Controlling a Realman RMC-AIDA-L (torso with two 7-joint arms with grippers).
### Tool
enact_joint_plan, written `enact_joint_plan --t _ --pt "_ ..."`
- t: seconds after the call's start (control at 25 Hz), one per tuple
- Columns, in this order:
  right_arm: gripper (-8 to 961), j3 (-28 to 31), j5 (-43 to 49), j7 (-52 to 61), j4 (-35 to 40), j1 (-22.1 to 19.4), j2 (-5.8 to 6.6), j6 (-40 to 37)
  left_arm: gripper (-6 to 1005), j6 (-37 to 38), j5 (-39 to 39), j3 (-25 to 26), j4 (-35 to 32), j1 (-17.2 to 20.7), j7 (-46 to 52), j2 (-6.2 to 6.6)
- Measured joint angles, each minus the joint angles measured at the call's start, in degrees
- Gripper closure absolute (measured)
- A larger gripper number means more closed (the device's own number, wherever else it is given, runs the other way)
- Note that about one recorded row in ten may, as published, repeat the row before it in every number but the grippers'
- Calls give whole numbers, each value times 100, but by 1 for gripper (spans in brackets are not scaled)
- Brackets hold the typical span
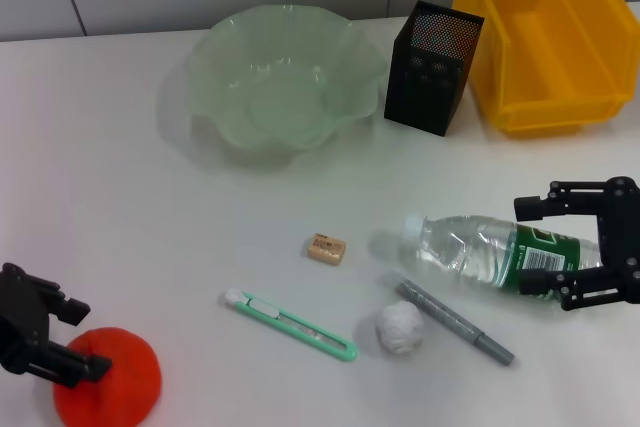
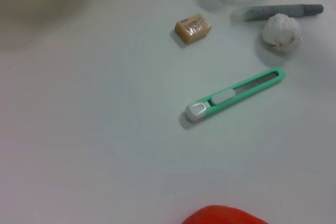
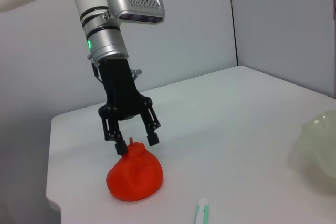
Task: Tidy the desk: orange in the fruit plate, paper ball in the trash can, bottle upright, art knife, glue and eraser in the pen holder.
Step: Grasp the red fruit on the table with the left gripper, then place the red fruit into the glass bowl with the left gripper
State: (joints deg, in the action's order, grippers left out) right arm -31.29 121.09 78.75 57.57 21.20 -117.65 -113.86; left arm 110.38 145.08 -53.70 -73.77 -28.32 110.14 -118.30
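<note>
Hanging right over the orange (image 1: 107, 379), the left gripper (image 3: 131, 142) has its fingers spread apart, with the tips down at the top of the fruit at the near left of the white table (image 1: 150, 237). The right gripper (image 1: 570, 247) is spread wide above the green-label end of the bottle (image 1: 490, 252), which lies on its side. Near the middle lie the eraser (image 1: 327, 248), the green art knife (image 1: 290, 325), the paper ball (image 1: 400, 328) and the grey glue stick (image 1: 455, 322) just beside the ball. Farther back stand the green fruit plate (image 1: 285, 82), the black pen holder (image 1: 433, 67) and the yellow bin (image 1: 545, 37).
</note>
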Motion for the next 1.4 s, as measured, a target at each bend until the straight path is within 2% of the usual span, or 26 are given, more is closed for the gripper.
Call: enact_joint_plan --t 0.64,0.8,1.16,1.28,1.4 --pt "179 0 9 0 -45 58 -2 31 319 8 121 -297 113 -42 44 2" --pt "181 0 12 0 -35 60 -19 31 324 -43 483 -519 256 -90 106 -9" --pt "186 21 12 0 -29 69 -12 39 639 -62 200 -445 101 -107 125 -5" --pt "188 26 12 0 -34 68 -9 40 745 84 -142 -207 -32 -151 91 15" --pt "190 46 0 0 -12 38 -9 40 774 409 -703 344 -226 -350 64 72"
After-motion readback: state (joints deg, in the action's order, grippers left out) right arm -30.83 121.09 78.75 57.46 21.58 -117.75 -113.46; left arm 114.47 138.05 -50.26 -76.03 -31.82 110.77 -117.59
